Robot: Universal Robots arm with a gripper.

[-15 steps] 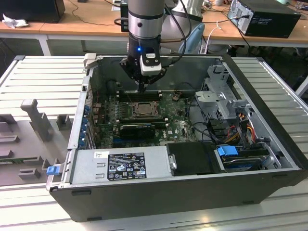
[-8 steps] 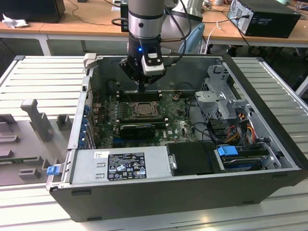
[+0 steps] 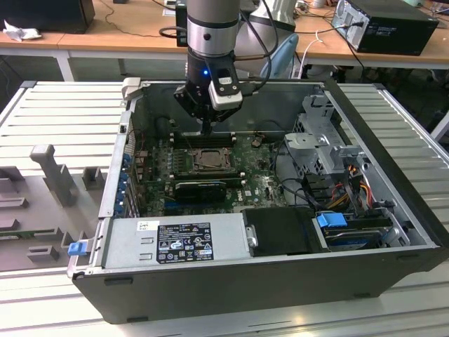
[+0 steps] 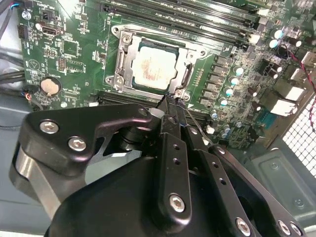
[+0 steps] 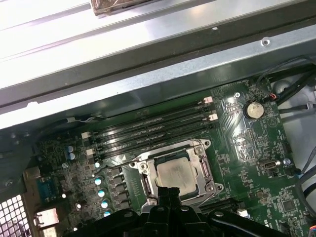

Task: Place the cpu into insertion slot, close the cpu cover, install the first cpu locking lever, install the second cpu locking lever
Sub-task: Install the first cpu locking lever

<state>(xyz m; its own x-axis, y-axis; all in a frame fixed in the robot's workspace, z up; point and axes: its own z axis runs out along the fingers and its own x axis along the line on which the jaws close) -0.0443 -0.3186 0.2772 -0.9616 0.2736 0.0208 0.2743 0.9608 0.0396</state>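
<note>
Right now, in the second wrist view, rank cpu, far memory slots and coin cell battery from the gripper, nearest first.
1. cpu: seated, just ahead of the gripper.
2. far memory slots: beyond the cpu.
3. coin cell battery: off sideways, near the board's edge.

The cpu (image 4: pixel 150 66) showed a dull silver-grey metal face, smudged brown at its middle, framed by the brighter bare metal of the cover (image 4: pixel 121 64). The green board (image 4: pixel 74 49) around it looked glossy and lacquered. The gripper (image 4: pixel 170 101) was black with a satin sheen, its screws (image 4: pixel 49 127) shiny steel. The case (image 3: pixel 280 277) wore matt dark-grey paint, the table (image 3: pixel 56 112) was pale ribbed metal, and the clip (image 3: pixel 77 247) was smooth blue plastic.
</note>
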